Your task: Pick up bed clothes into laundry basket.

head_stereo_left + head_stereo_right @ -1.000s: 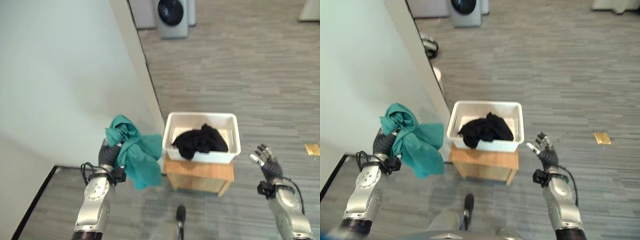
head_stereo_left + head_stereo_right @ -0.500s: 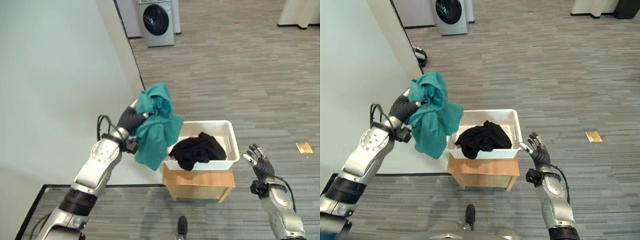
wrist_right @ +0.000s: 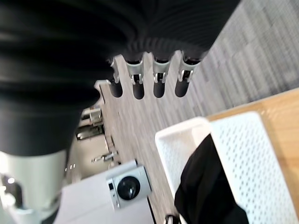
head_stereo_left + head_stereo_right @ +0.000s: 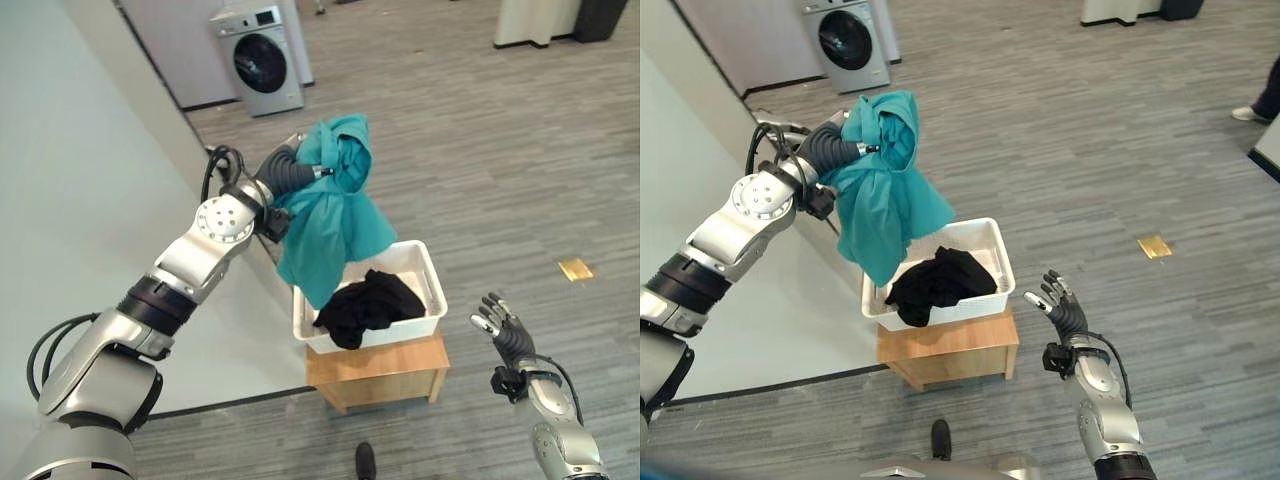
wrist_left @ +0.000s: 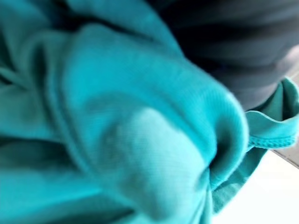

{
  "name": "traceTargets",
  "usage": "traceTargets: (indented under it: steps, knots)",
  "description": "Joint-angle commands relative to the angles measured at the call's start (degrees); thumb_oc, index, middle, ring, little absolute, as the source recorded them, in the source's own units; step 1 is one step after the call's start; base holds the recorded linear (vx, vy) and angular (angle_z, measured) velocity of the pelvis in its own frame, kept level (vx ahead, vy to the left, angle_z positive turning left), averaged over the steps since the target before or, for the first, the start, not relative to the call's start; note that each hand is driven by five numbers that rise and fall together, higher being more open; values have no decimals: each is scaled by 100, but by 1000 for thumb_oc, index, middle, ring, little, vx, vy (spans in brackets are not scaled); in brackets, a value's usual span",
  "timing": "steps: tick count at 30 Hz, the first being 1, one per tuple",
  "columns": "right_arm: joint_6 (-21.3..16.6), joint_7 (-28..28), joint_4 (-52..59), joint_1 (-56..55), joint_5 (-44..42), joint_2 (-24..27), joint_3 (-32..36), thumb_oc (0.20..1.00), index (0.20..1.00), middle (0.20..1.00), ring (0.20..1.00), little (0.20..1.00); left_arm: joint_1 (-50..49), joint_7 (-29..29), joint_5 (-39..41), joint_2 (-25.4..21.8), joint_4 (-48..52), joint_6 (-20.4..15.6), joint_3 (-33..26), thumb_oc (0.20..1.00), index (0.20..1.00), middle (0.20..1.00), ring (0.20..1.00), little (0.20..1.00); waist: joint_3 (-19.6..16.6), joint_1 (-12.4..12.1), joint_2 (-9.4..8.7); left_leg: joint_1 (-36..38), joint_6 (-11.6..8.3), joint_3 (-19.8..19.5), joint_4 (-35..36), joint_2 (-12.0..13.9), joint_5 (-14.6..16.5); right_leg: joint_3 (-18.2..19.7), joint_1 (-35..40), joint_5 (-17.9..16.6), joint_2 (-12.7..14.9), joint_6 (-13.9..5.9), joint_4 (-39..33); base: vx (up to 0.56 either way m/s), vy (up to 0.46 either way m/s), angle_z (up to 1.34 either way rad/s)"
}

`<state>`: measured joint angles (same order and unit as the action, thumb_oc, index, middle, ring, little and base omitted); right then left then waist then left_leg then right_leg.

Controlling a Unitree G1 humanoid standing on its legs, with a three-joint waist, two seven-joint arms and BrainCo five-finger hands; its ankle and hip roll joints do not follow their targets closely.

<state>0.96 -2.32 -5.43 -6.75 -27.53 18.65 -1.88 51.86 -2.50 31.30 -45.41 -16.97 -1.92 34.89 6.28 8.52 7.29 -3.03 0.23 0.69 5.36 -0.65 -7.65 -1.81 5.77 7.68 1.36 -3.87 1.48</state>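
left hand (image 4: 292,168) raised at about 11 o'clock of the basket (image 4: 432,290), fingers curled round a bunched teal cloth (image 4: 335,215). the knot of the cloth sits at the hand; the rest hangs down in a loose fold, its lower tip over the basket's left edge at about 9 o'clock of the black clothes (image 4: 365,305). whether the tip touches the rim cannot be told. in the left wrist view the teal fabric (image 5: 117,140) lies pressed close against the hand, with the dark ribbed cover (image 5: 233,42) beside it.

basket: white, perforated walls, standing on a small wooden stool (image 4: 385,370). black clothes heaped inside, toward its left and middle, one fold lying over the near rim.

right hand (image 4: 503,335) low at about 4 o'clock of the basket, well apart from it, fingers straight and spread, holding nothing. right wrist view: fingers (image 3: 159,79) extended in a row, basket (image 3: 243,154) and black clothes (image 3: 205,186) past them.

wall (image 4: 70,200), pale, at 9 o'clock. washer (image 4: 260,60) at 12 o'clock, far across the grey floor (image 4: 480,140). small yellow scrap (image 4: 575,268) on the floor at 3 o'clock.
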Motion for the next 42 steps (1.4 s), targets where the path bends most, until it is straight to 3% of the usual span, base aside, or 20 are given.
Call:
traceTargets:
  steps: [1,6,13,18,25,26,35,42]
  knots:
    - [-305,33,442,121,-97,159,85,1000,1000,1000,1000,1000,928,117,215,-139,-374,-239,-256,200,200,200,200,200,297,-71,-230,528,-201,0,-36,-68,746,-175,-559,-722,124,-419,-648,25,-1,-21]
    - [-377,17,421,113,-173,189,74,1000,1000,1000,1000,1000,1353,189,88,-269,-447,-329,-11,200,200,200,200,200,593,98,-319,183,-219,252,-36,-21,713,-35,-1017,-858,72,-487,-648,-25,7,-26]
    - [-386,45,412,0,-177,176,84,1000,1000,1000,1000,1000,1165,259,-295,-438,-591,-323,-90,200,200,200,200,200,963,168,-522,-215,-223,454,-36,21,657,109,-1512,-1014,-2,-501,-648,-33,6,-22]
    - [-397,-28,403,-59,-161,153,123,1000,1000,1000,1000,1000,1002,374,-525,-265,-907,-287,-231,200,200,200,200,200,1260,229,-739,-552,-218,462,-36,42,601,153,-1881,-1108,-60,-478,-648,-46,-7,-14]
    - [-439,-46,371,-134,-95,155,161,1000,1000,1000,1000,1000,928,406,-1201,-183,-1244,-220,-246,200,200,200,200,200,1405,241,-864,-821,-214,410,-36,38,560,121,-2123,-1162,-71,-453,-648,-23,-15,3]
    - [-450,-40,372,-156,-97,144,162,1000,1000,1000,1000,1000,956,287,-1585,-198,-1316,-164,-118,1000,1000,1000,1000,1000,1407,237,-866,-837,-218,404,-36,40,563,113,-2139,-1156,-76,-453,-648,-17,-18,12]
    - [-562,-5,351,-297,-115,177,339,1000,1000,1000,1000,1000,900,131,-2631,-337,-916,-164,231,1000,1000,1000,1000,1000,1390,118,-830,-792,-218,307,-36,25,598,54,-2047,-1092,-76,-439,-648,-1,-2,1]
    - [-529,78,407,-316,-81,223,366,1000,1000,1000,1000,1000,301,-117,-2565,-543,-115,-241,38,1000,1000,1000,1000,1000,1310,-36,-738,-675,-223,203,-36,7,597,-44,-1882,-1024,-61,-427,-648,3,-4,6]
